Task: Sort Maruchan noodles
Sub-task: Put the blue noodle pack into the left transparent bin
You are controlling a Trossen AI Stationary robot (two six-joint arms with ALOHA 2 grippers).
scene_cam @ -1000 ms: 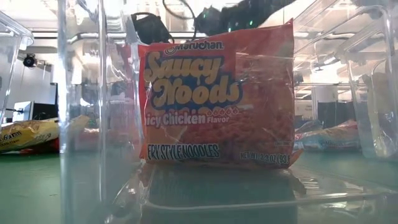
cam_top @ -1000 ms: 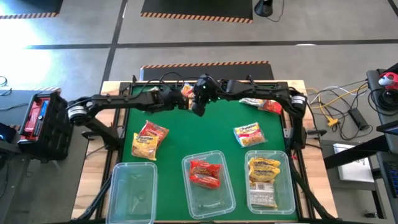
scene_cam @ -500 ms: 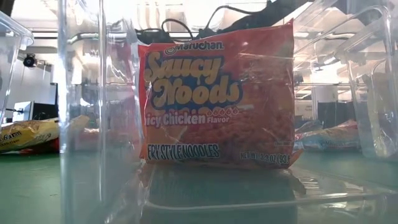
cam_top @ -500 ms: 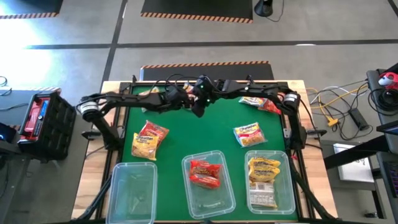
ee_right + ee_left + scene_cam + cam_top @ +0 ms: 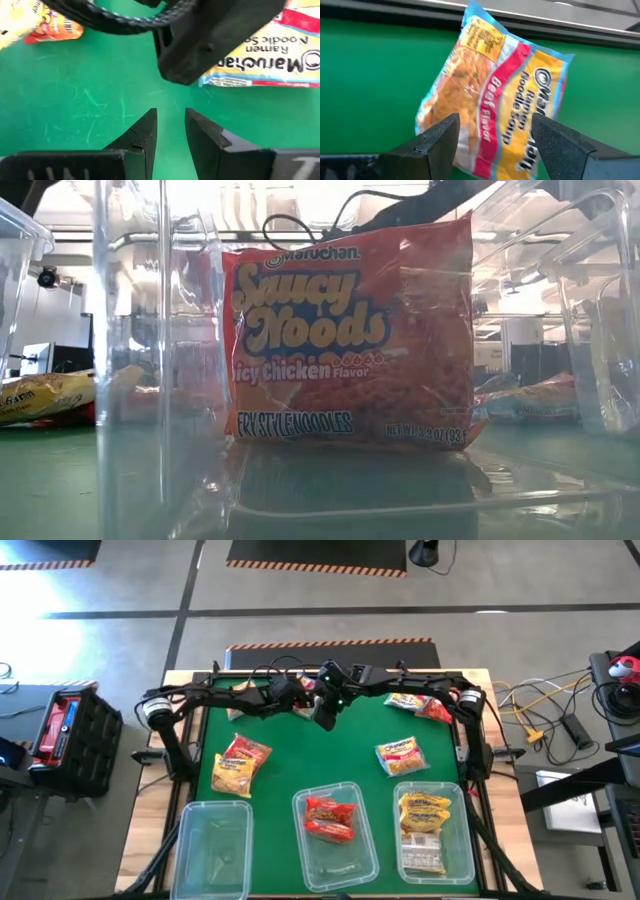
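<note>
Now | left hand (image 5: 490,137) spread over beef packet (image 5: 495,95) | right hand (image 5: 170,130) empty

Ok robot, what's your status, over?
Left claw open over the beef noodle packet, not gripping. Right claw empty, fingers near together, above bare green mat. Left arm crowds right claw.

You can't read the far packet (image 5: 306,687) from above — arms cover it. The left wrist view crops its lower end; low view, bin walls (image 5: 150,360) blur everything behind.
</note>
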